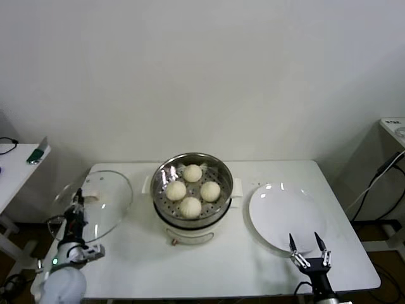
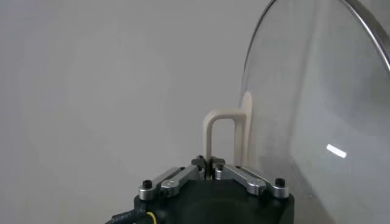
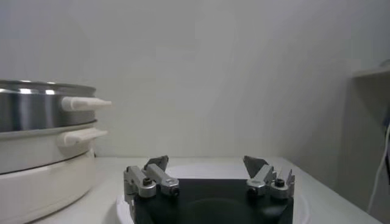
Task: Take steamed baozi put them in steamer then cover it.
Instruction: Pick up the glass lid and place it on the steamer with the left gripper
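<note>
Several cream-white baozi [image 1: 192,173] lie inside the shiny steamer [image 1: 192,190] at the middle of the table; its steel wall also shows in the right wrist view [image 3: 36,109]. The clear glass cover [image 1: 101,206] is at the table's left end. My left gripper [image 1: 78,201] is shut on the cover's cream handle [image 2: 225,131], its jaws pinched together around one leg of it [image 2: 210,167], with the glass [image 2: 317,109] right beside them. My right gripper [image 1: 307,244] hovers open and empty over the near edge of the plate [image 3: 207,163].
A flat white plate [image 1: 281,215] lies to the right of the steamer. The steamer sits on a white cooker base [image 1: 190,234] with side handles [image 3: 85,103]. A wall stands behind the table. A small side table [image 1: 16,161] is at far left.
</note>
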You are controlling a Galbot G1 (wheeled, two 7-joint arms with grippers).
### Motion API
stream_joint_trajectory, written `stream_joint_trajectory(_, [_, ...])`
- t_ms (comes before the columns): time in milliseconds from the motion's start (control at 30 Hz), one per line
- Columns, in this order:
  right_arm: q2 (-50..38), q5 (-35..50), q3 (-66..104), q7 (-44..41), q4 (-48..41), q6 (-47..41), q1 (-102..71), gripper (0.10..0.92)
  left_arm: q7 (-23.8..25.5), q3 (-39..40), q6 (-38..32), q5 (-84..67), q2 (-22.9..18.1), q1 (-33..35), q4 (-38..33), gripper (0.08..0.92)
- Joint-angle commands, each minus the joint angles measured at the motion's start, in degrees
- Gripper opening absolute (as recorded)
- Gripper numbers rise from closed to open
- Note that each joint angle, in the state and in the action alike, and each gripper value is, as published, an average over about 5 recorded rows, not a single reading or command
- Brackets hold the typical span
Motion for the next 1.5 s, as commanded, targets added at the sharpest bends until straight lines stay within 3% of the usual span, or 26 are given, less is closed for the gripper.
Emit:
stream_joint_trajectory(33, [0.24,-3.85,0.2,2.12,0.03,-3.45,1.03,0.823,13.11,6.41,17.03,-2.31,6.67,-1.62,-19.5,0.138])
stream_joint_trajectory(300, [0.49,-4.38,-0.07,2.23,0.3,-4.13,2.1,0.823,17.78,21.34,21.98,7.54,3.13,-8.97,-20.86,0.138])
stream_joint_trajectory(667, [0.13,-4.29,0.0,2.28,0.0,-3.87,2.93,0.823,24.76,38.97,25.51,19.36,-9.33,-18.85,-13.92,0.138])
stream_joint_trajectory(1100, [0.16,-4.13,0.42,2.49,0.13,-3.34,2.71,0.823,22.73,42.34,25.79,21.51,-14.65,-22.04,-6.3,0.138])
stream_joint_trajectory(1500, [0.34,-4.11,0.66,2.68,0.19,-2.8,2.44,0.823,21.18,42.08,24.73,23.0,-15.17,-22.57,-2.17,0.138])
